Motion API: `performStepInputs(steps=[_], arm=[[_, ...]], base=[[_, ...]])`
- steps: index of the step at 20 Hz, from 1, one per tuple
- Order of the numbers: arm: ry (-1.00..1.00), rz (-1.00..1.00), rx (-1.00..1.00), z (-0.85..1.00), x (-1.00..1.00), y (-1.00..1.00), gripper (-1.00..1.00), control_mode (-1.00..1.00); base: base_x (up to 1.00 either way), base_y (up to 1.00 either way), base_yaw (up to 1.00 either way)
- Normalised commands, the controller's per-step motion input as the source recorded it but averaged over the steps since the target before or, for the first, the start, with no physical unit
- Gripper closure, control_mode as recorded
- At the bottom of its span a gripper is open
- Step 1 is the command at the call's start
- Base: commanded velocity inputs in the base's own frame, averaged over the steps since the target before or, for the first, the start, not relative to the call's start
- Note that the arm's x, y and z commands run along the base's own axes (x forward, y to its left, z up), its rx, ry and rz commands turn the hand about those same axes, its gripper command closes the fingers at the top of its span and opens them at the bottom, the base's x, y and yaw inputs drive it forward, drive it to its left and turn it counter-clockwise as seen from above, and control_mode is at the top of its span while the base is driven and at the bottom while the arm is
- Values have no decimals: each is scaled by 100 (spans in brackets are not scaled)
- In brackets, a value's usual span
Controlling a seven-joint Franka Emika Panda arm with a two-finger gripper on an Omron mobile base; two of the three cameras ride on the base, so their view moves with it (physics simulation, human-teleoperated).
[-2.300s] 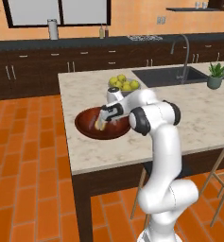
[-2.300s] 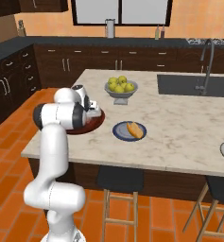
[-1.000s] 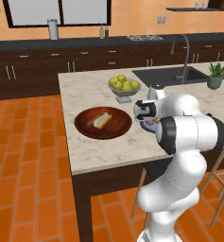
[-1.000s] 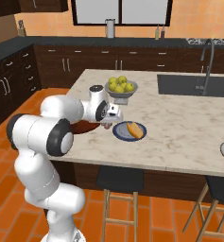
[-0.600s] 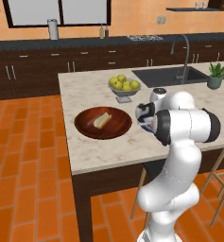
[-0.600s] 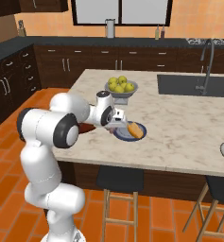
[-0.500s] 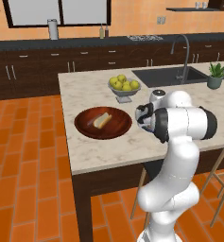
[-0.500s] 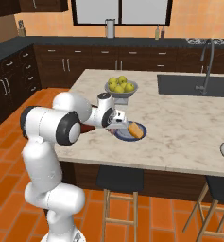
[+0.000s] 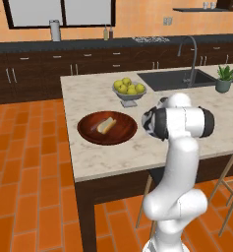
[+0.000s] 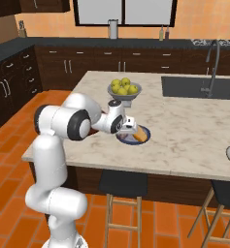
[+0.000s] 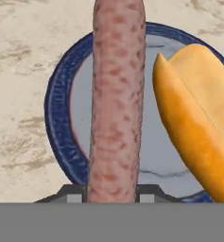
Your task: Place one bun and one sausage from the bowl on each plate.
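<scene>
I see my gripper (image 11: 112, 191) clamped on a sausage (image 11: 116, 99) right over the blue plate (image 11: 61, 94) where a bun (image 11: 198, 118) already lies, so one plate is almost done, and another bun (image 9: 106, 126) waits in the bowl (image 9: 88, 135) to the left.

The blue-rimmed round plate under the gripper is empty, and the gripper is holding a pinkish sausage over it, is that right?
Not quite: the blue-rimmed round plate is not empty. The hand view shows a golden split bun already lying on it. The rest stands: the gripper holds the pinkish sausage over that plate, beside the bun.
</scene>
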Motion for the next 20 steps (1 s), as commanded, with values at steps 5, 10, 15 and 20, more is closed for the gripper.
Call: performStepInputs(steps=[5, 10, 15, 20], arm=[[0, 0, -1, -1, 7, -4, -100, -100], [-10, 0, 0, 35, -44, 4, -100, -100], [-14, -1, 0, 73, -79, 29, -100, -100], [-3, 0, 0, 83, -70, 78, -100, -100]], base=[[0, 0, 0], [0, 0, 0], [0, 0, 0], [0, 0, 0]])
